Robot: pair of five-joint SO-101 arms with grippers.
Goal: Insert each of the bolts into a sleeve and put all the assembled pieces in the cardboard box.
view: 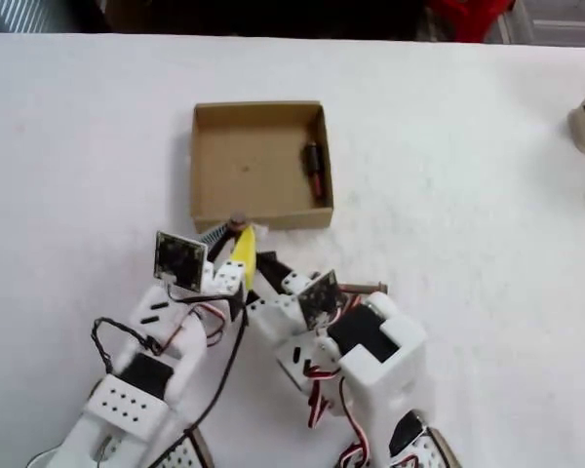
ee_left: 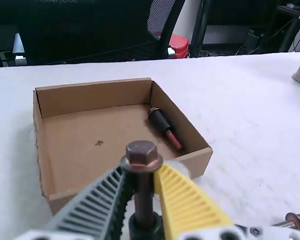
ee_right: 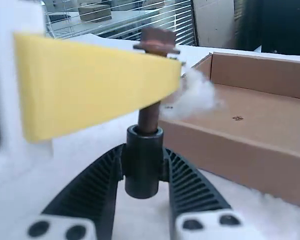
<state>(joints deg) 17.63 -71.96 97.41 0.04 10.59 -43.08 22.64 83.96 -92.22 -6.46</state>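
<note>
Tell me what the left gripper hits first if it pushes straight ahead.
Likely the near wall of the cardboard box, just past the bolt that the left gripper clamps; depth there is unclear.

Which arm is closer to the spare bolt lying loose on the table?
Right. The right arm lies just beside the spare bolt; the left arm is on its far side.

White table (view: 487, 195), blk office chair (ee_left: 162, 17) behind, red item (ee_left: 178, 46) on floor (partly hidden), window blinds (ee_right: 140, 20)
</note>
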